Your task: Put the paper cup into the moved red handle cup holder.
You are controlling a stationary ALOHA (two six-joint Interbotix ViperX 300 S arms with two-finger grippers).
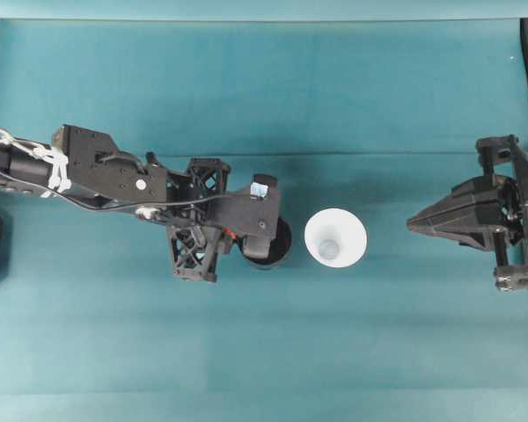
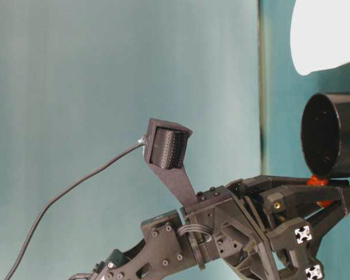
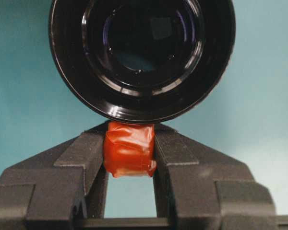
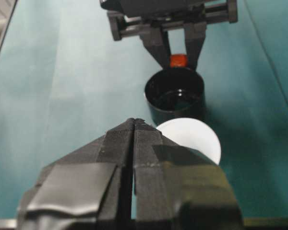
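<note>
In left end effector [image 3: 129, 153], red handle cup holder [image 3: 141, 57].

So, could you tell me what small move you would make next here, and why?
Probably open the right gripper and ease it toward the paper cup. The left gripper is shut on the holder's red handle, the black holder stands empty beside the cup, and the right gripper sits shut, away from the cup, holding nothing.
</note>
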